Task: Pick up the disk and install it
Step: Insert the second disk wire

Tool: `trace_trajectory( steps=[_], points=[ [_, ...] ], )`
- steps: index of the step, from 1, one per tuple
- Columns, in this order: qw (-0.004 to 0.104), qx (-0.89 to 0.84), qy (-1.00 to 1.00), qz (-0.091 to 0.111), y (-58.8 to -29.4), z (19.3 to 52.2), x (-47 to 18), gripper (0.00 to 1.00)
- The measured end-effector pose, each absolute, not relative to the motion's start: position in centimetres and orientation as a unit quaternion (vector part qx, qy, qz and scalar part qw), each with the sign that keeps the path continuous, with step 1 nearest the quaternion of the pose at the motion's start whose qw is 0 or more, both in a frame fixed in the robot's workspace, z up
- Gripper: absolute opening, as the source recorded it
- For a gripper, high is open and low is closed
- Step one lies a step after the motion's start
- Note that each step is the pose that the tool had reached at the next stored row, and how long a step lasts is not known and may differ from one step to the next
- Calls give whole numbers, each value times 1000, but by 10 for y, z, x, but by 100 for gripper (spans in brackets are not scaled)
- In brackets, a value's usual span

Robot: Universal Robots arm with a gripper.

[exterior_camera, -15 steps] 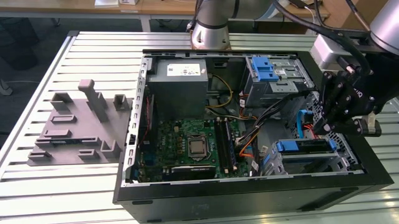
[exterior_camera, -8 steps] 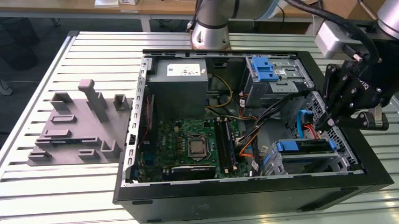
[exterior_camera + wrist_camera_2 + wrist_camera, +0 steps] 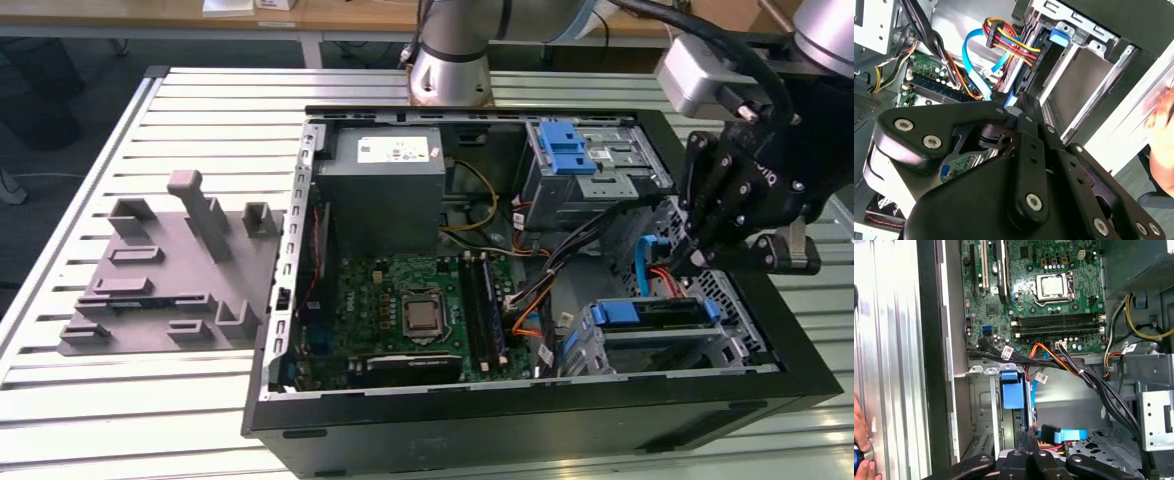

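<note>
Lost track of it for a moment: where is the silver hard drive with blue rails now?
The silver hard drive with blue rails sits in the lower drive bay at the exterior view's right, just below the black hand.

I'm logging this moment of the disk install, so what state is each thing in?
Computer case: side panel off, lying open on the table.
Disk: seated in the lower bay, blue rail facing out.
Gripper: inside the case above the disk, holding nothing.
Upper drive cage: fixed in place, blue latch on top.
Processor socket: bare, no cooler fitted.
</note>
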State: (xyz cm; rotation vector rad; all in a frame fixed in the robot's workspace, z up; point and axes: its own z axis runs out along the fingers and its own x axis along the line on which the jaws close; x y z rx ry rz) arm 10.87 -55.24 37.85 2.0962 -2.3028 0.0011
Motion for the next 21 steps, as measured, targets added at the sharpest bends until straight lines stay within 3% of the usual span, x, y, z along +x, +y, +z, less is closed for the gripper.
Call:
trace_trajectory(
  steps=[21],
  points=[
    [14, 673, -739, 2, -534, 394, 101, 11]
  ],
)
